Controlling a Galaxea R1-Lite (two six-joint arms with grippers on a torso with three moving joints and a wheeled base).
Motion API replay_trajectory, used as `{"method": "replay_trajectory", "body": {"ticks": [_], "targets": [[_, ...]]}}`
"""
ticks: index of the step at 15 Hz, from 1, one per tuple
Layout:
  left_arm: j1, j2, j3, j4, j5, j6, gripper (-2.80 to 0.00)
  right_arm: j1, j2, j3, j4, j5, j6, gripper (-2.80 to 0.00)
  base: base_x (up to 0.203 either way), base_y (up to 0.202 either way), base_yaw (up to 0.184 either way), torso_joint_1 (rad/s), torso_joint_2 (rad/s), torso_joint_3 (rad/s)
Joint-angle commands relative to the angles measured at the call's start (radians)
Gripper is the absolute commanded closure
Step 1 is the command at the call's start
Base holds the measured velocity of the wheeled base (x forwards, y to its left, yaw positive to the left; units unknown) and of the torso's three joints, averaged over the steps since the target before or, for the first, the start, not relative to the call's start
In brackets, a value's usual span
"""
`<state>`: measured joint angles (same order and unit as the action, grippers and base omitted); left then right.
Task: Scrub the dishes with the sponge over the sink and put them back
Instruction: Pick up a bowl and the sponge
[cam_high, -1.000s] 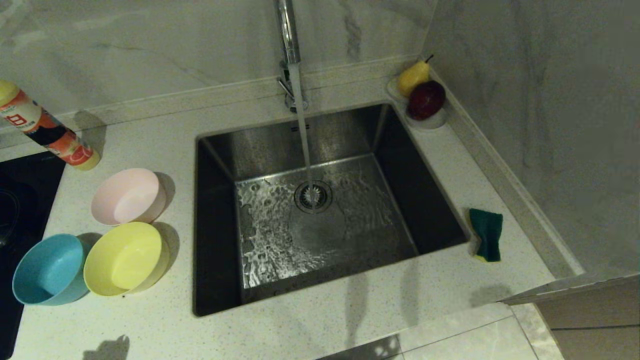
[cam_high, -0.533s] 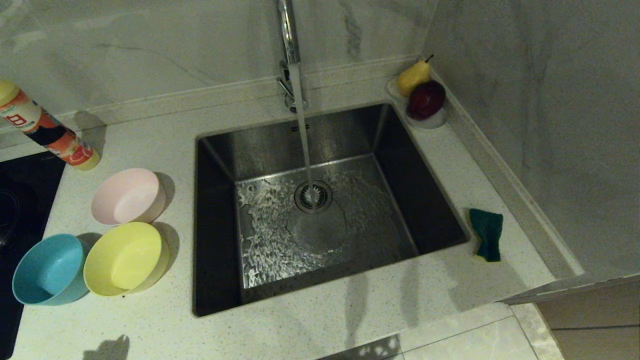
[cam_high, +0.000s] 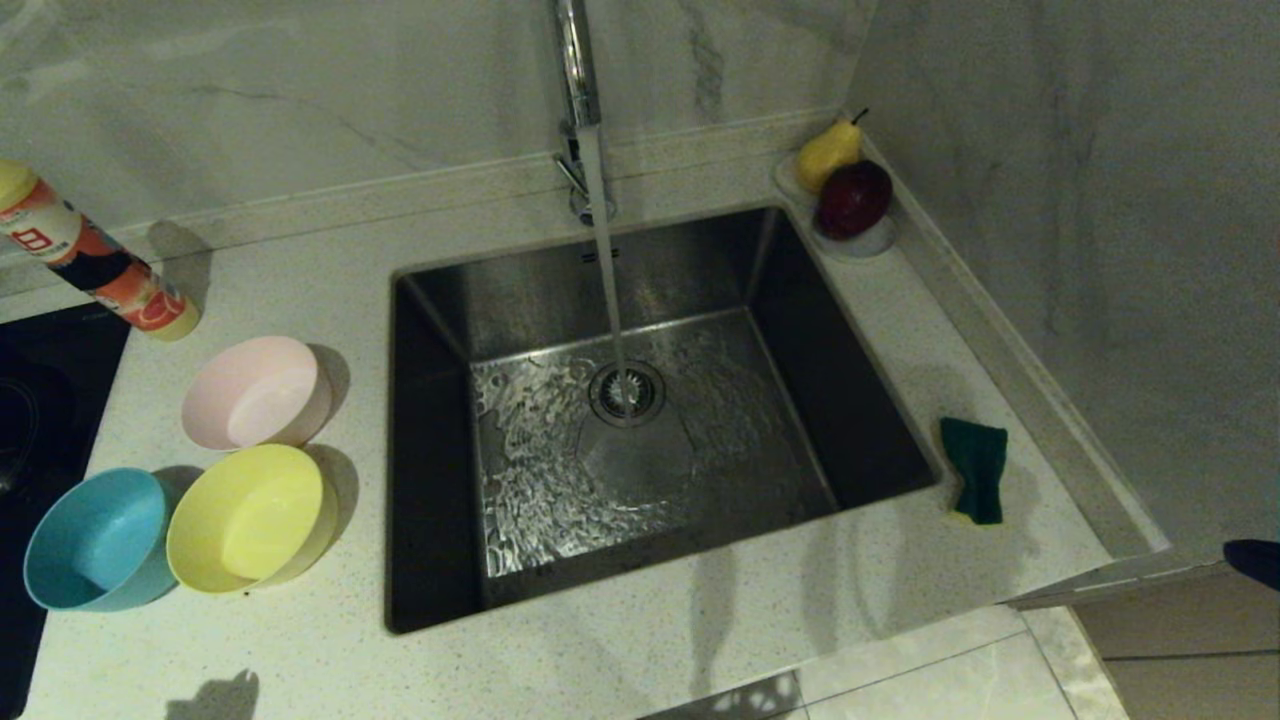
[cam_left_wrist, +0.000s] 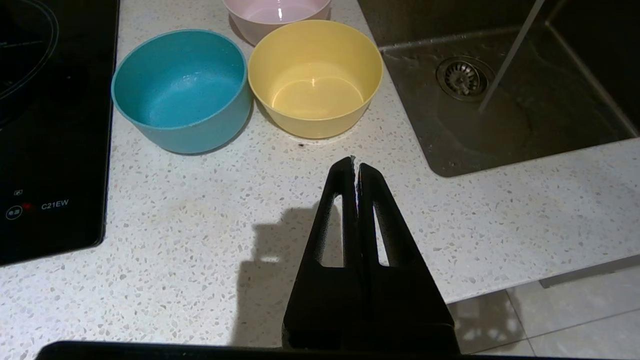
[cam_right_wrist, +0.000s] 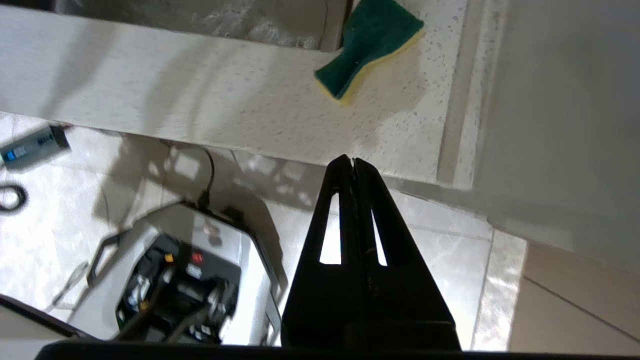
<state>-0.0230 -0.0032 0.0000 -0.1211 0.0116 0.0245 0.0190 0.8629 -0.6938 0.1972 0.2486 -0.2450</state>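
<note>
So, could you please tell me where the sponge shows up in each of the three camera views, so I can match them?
Head view: the sponge lies green face up on the counter just right of the sink, at its front right corner.
Left wrist view: not in it.
Right wrist view: the sponge lies on the counter beyond the shut right gripper.
Shared landmark: the sink's right rim, beside the sponge in both.

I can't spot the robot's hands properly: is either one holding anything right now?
No. The left gripper and right gripper are both shut on nothing; the sponge lies untouched on the counter.
</note>
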Motion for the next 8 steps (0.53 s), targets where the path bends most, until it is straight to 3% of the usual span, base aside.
{"method": "replay_trajectory", "body": {"ticks": [1, 5, 8], "targets": [[0.0, 0.002, 0.04, -0.002, 0.001, 0.0, 0.0, 0.058, 0.131, -0.014, -0.001, -0.016, -0.002, 0.0, 0.0, 0.0, 0.0, 0.0, 0.0, 0.0], [0.0, 0.002, 0.04, -0.002, 0.001, 0.0, 0.0, 0.139, 0.254, -0.013, -0.11, -0.159, 0.01, 0.0, 0.0, 0.0, 0.0, 0.0, 0.0, 0.0], [0.0, 0.002, 0.04, -0.002, 0.001, 0.0, 0.0, 0.176, 0.354, -0.045, -0.138, -0.208, 0.059, 0.0, 0.0, 0.0, 0.0, 0.0, 0.0, 0.0]]}}
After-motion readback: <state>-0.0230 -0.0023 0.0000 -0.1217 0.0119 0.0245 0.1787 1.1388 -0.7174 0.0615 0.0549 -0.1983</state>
